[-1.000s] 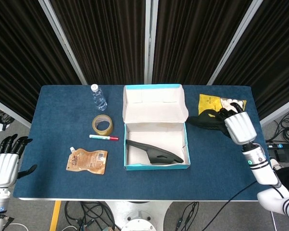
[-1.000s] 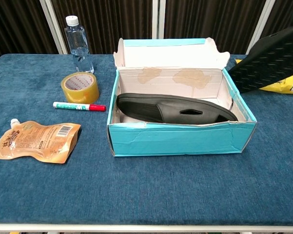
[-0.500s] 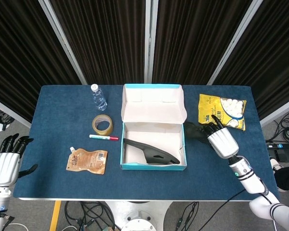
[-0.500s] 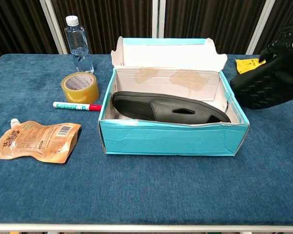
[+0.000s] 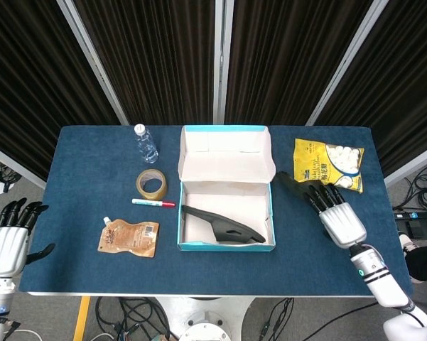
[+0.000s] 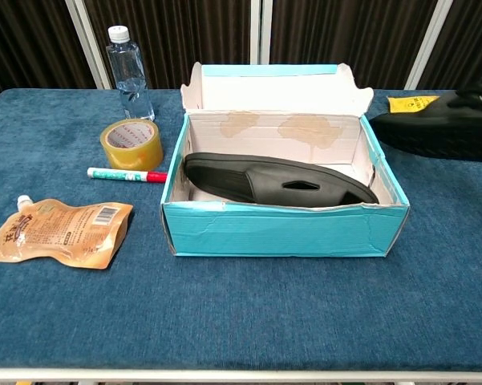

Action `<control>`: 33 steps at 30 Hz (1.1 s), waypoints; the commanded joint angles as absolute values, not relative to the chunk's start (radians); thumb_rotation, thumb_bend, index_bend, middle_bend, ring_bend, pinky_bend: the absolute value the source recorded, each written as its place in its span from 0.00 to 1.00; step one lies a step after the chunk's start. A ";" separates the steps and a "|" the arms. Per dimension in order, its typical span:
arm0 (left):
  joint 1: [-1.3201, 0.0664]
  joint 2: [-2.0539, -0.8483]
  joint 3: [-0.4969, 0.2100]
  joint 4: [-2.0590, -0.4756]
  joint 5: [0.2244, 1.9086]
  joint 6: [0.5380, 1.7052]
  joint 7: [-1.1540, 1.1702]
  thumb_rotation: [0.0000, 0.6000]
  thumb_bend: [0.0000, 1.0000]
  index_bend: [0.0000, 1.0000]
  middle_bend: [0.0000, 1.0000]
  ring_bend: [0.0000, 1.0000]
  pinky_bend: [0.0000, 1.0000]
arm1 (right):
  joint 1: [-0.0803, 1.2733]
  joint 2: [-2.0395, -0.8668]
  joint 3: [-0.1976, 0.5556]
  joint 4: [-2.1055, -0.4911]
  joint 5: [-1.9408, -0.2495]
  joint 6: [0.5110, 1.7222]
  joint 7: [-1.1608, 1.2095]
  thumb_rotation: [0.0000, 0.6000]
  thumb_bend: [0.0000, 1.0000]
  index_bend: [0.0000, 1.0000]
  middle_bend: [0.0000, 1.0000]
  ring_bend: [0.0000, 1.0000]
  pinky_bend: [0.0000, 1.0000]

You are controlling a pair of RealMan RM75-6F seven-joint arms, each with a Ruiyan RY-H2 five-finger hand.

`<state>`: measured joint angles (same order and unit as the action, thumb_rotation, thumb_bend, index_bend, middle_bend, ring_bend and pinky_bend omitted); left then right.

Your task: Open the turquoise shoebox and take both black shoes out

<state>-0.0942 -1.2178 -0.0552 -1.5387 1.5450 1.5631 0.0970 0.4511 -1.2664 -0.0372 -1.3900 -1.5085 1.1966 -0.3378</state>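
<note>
Shoebox [image 6: 285,228] in turquoise is sitting open at the middle of the blue table [image 6: 241,321], its lid [image 5: 226,153] folded back toward the dark curtains [image 5: 156,57], and one black shoe [image 6: 277,180] is lying inside it along the front wall. Left of the box, a brown pouch [image 6: 60,233] is lying flat nearest the front edge, with a green-and-red marker [image 6: 128,174] behind it, a roll of tape [image 6: 131,144] behind that, and a clear water bottle [image 6: 130,72] standing farthest back.

Right of the box, the second black shoe [image 6: 437,132] is resting on the table just beside the box's right wall. The right robot hand [image 5: 339,217] is lying over the near end of that shoe with its dark fingers [image 5: 321,197] stretched out on it; whether they are gripping it or only resting there cannot be told. Beyond the shoe, a yellow snack bag [image 5: 328,162] is lying flat near the far right corner.

At the lower left, off the table's edge, the left robot hand [image 5: 8,238] is hanging with its fingers spread and nothing in them.
</note>
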 commanded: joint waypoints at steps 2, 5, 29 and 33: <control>-0.095 -1.215 -0.056 -1.544 1.548 1.564 0.101 1.00 0.02 0.23 0.18 0.08 0.11 | 0.439 -1.225 -0.055 -1.437 -1.489 1.156 -0.355 1.00 0.00 0.00 0.00 0.00 0.00; -0.095 -1.215 -0.055 -1.549 1.553 1.566 0.106 1.00 0.02 0.23 0.18 0.08 0.11 | 0.431 -1.215 -0.045 -1.447 -1.485 1.168 -0.356 1.00 0.00 0.00 0.00 0.00 0.00; -0.082 -1.198 -0.053 -1.565 1.557 1.584 0.108 1.00 0.02 0.23 0.18 0.08 0.11 | 0.721 -1.248 0.142 -1.746 -1.432 0.868 -0.093 1.00 0.03 0.13 0.24 0.16 0.14; -0.081 -1.197 -0.054 -1.557 1.555 1.585 0.096 1.00 0.02 0.23 0.18 0.08 0.11 | 0.811 -1.314 0.198 -1.721 -1.265 0.744 -0.128 1.00 0.03 0.14 0.24 0.16 0.14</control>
<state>-0.0811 -1.1973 -0.0539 -1.5581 1.5551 1.5849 0.0973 0.7232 -1.2618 0.1409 -1.7167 -1.3926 0.8521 -0.1004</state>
